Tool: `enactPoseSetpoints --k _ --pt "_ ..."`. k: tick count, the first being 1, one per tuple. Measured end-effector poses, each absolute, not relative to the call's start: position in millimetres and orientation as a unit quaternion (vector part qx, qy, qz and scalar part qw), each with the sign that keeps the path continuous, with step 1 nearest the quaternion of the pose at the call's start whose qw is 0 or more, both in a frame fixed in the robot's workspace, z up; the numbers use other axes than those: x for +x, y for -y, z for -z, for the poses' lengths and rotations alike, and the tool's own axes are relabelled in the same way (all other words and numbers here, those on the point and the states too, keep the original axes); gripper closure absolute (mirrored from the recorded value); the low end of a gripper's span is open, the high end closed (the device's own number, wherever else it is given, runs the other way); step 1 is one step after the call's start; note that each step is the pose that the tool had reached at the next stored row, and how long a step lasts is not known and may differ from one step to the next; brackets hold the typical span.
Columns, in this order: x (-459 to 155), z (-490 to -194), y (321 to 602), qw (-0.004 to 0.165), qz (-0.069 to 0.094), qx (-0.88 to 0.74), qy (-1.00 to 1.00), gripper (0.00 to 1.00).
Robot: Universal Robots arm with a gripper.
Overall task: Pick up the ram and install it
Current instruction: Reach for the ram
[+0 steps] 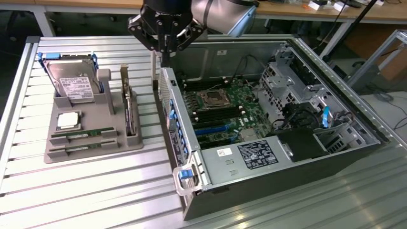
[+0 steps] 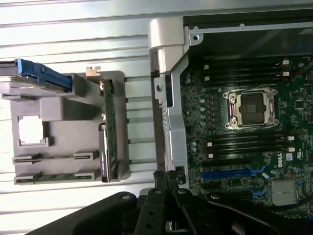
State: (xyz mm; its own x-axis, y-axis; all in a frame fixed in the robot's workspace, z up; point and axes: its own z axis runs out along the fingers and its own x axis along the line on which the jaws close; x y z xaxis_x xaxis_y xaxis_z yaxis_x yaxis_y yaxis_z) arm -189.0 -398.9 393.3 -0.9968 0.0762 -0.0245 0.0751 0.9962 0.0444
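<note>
My pincer [image 1: 165, 61] hangs shut, empty, over the computer case wall [image 1: 168, 102] — the ram [image 1: 81, 147] lies well apart, slotted at the holder's [image 1: 95, 156] edge farthest from the hard drive [image 1: 75, 83]. I'd grip it squarely, mid-length.

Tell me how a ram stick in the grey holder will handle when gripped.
A ram stick is a thin, narrow board, so probably stiff and light, yet easily cracked if bent. It stands on edge in a slot of the grey holder, so it should lift straight out; a sideways pull may bind.
</note>
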Motion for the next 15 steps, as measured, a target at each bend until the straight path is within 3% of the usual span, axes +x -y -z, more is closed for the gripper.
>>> enactPoseSetpoints --k 15 --pt "-196.4 -393.3 398.9 0.013 -0.022 0.038 -0.999 0.9"
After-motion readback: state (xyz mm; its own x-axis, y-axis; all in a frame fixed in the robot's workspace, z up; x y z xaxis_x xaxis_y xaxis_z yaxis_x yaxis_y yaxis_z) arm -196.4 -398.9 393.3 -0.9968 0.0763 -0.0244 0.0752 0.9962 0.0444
